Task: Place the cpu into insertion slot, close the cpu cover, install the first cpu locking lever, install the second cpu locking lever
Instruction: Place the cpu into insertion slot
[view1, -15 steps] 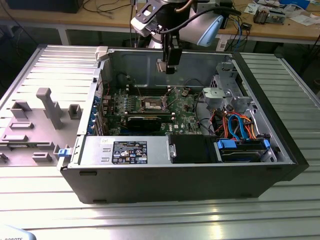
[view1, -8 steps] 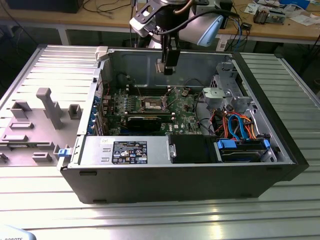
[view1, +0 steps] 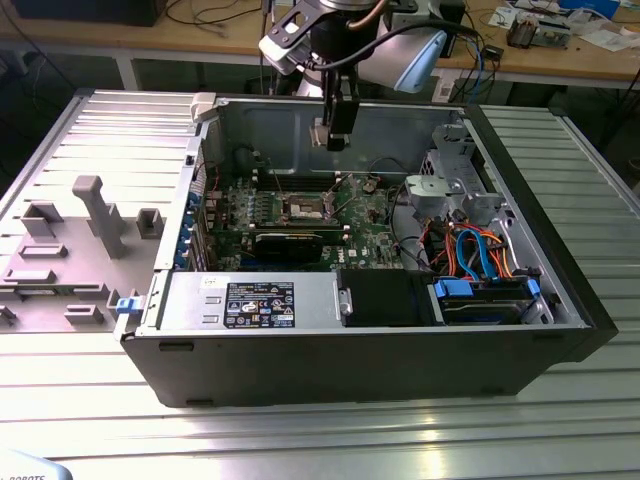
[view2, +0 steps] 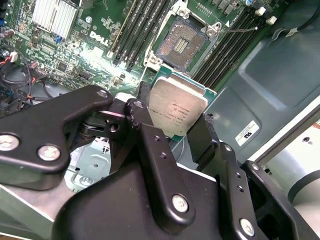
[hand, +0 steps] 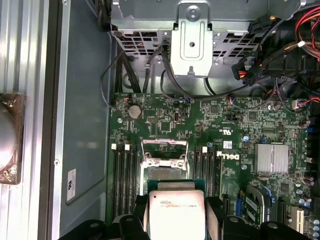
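A big black computer case (view1: 560, 300) lies open on a ridged metal table (view1: 320, 440). The robot's gripper (view1: 335, 135) hangs over the green board (view1: 370, 235) inside the case. In both wrist views the gripper (view2: 175, 120) (hand: 176, 212) is closed on the cpu (view2: 177, 102) (hand: 175, 210). One black finger (view2: 142, 107) presses on one edge of the chip and the other finger presses on the edge across from it. The cpu is a flat square with a dull silver top and a thin green rim. It is up in the air and touches nothing but the fingers. The insertion slot (view2: 182, 39) (view1: 305, 207) is on the board below and a bit ahead of the chip. Its dark middle is bare, with nothing in it. In the first wrist view a silver frame, the cpu cover (hand: 165, 161), looks lifted up at the slot. Long black memory slots (view2: 137, 30) run along both sides of it. In the exterior view a long black graphics card (view1: 290, 243) sits near the slot. Blue and orange cables (view1: 475, 255) lie on the exterior view's right.
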